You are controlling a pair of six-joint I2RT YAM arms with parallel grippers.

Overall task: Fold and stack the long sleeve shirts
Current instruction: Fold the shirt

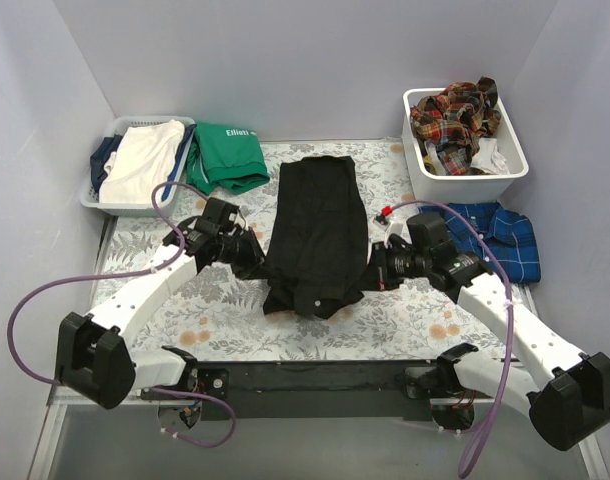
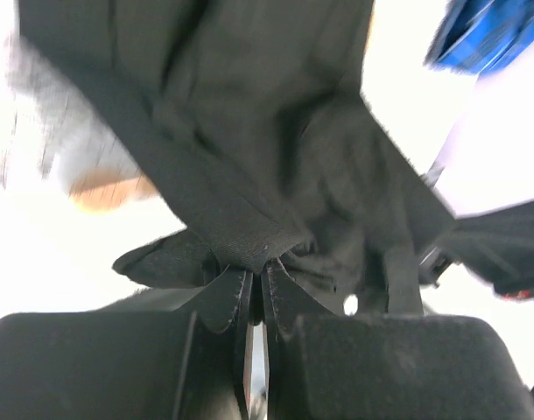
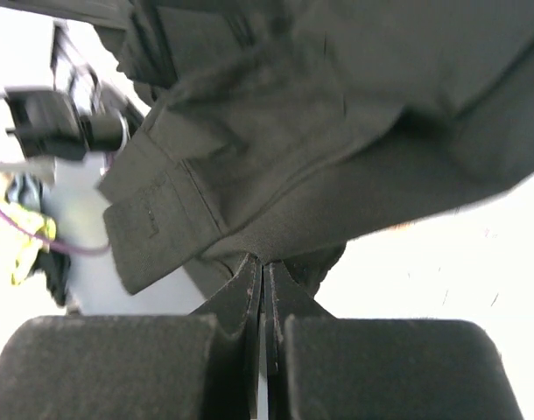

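At both wrists — unclear from above — left end effector [image 2: 252, 269] and right end effector [image 3: 263, 262] pinch the black shirt [image 1: 320, 220].

Far left of my workspace: green top [image 1: 226, 156] with white lettering, folded, lying on the floral table cover [image 1: 225, 320]. Just beside it on its left, a white slatted basket [image 1: 95, 195] holds cream cloth [image 1: 142, 160] over navy cloth [image 1: 104, 155]. Far right: a white bin [image 1: 465, 183] with white cloth [image 1: 488, 157] inside.
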